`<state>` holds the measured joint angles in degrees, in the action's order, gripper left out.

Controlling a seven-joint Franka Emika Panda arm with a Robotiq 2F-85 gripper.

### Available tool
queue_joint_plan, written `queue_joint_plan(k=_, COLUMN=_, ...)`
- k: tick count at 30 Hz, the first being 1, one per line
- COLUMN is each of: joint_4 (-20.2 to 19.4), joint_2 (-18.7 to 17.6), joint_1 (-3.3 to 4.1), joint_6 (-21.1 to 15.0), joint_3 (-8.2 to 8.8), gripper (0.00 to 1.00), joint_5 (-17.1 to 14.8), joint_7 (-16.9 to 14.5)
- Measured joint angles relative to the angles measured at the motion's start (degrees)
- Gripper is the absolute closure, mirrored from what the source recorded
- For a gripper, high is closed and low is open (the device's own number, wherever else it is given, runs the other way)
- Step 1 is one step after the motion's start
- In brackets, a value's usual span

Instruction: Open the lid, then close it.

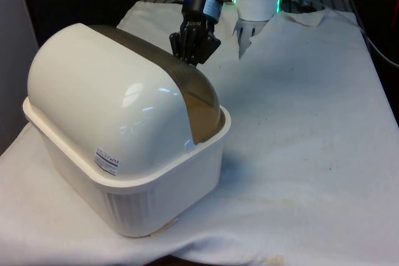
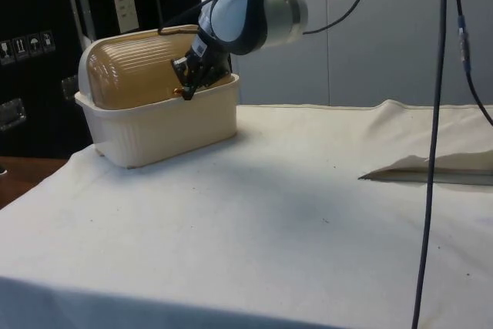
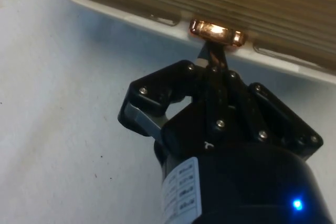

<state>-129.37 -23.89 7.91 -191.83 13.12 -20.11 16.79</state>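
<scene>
At the table's near corner on the front view's left, the cream bread box (image 1: 124,172) sits with its brown roll lid (image 2: 139,75) down; I see my gripper (image 3: 212,59) pinched together just under the lid's small amber handle (image 3: 216,31), touching it.

The white seven-joint arm (image 2: 258,9) reaches down from above, and its rounded grey-white wrist section bends toward the side view's left. At its end sits the black two-finger gripper (image 1: 194,47), which points downward and a little forward. In the side view the gripper (image 2: 187,82) is tilted, with its tips lower than its body. In the wrist view the gripper (image 3: 212,59) has its two black fingers (image 3: 209,85) brought together, with no gap seen between them, and the tips are narrow and closed to one point.
</scene>
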Motion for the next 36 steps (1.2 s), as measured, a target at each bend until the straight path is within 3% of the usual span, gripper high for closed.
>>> queue_joint_plan(k=11, joint_4=1.78, joint_2=-0.11, joint_1=-0.17, joint_6=0.34, joint_3=0.52, gripper=1.0, joint_5=0.0, joint_7=2.12)
queue_joint_plan(k=36, joint_4=4.7, joint_2=3.21, joint_1=-0.17, joint_6=1.72, joint_3=2.64, gripper=1.0, joint_5=0.0, joint_7=2.75)
